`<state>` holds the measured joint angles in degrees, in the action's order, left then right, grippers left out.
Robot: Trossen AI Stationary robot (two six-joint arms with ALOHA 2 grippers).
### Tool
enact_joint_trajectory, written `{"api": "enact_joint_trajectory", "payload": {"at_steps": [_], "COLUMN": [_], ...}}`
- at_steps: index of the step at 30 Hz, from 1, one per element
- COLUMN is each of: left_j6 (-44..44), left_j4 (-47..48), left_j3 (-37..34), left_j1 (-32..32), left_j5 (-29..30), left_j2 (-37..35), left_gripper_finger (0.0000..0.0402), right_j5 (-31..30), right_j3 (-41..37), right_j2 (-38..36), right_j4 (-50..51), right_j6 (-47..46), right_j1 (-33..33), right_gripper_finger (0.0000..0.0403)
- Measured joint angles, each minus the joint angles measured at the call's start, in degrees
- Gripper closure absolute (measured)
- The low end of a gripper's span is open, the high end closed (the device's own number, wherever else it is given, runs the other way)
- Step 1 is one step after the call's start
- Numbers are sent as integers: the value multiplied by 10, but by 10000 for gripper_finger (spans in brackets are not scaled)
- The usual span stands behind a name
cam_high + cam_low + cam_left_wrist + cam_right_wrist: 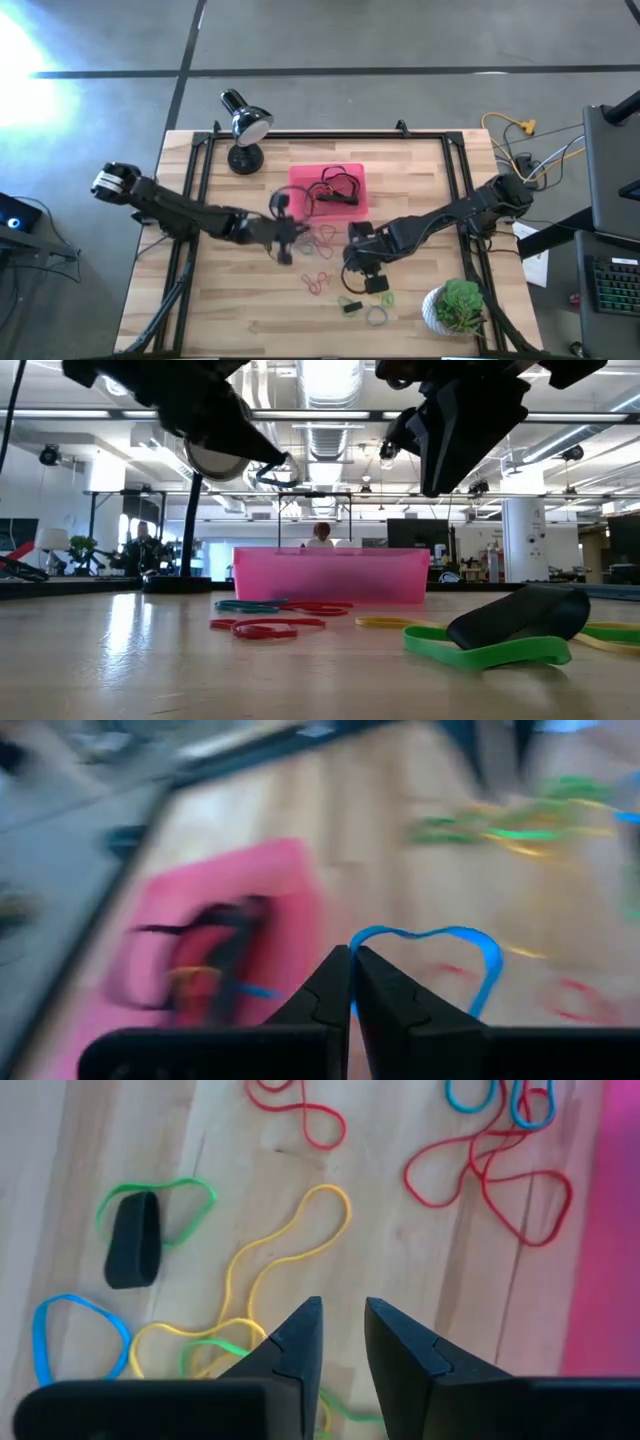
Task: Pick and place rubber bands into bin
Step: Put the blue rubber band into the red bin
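Wood shows bare on the table [200, 310] out past my left pincer [285, 232], with free room on that side. That pincer hangs just off the near left corner of the pink bin [300, 178], fingers pressed shut on a blue rubber band [440, 945] that loops out beyond the tips. Its own view is smeared, so I can only make out dark and orange shapes lying in the bin. A black lamp [243, 128] stands beyond it, by the far edge.

Between my two pincers lie loose rubber bands [318, 281], red and blue ones close under the bin's near wall.

My right pincer [362, 262] hovers above the boards just near of the bin's right corner, fingers a small way apart with nothing between them. Under it sprawls a yellow band [285, 1260], with a green band [160, 1205] around a small black block [132, 1238] and another blue band [75, 1330] alongside. A potted plant [458, 305] stands beside it toward the table's near right corner, narrowing the room there.
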<state>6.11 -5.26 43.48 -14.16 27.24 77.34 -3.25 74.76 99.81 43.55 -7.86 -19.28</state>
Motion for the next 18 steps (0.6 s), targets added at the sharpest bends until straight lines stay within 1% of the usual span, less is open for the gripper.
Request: {"api": "enact_joint_trajectory", "payload": {"at_steps": [4,10,14,18], "left_j6": [8,7,3,3], "left_j4": [2,-1,-3,-2], "left_j3": [0,0,-1,0], "left_j1": [53,131,164,173], "left_j5": [32,33,32,29], "left_j2": [-5,16,37,58], "left_gripper_finger": [402,402,402,396], "right_j5": [-10,-49,-73,-75], "right_j3": [-2,-13,-34,-65], "right_j2": [0,0,0,0], "right_j4": [0,-11,-47,-97], "right_j6": [-27,-69,-93,-111], "right_j1": [-20,-58,-80,-92], "right_gripper_finger": [335,335,335,335]}}
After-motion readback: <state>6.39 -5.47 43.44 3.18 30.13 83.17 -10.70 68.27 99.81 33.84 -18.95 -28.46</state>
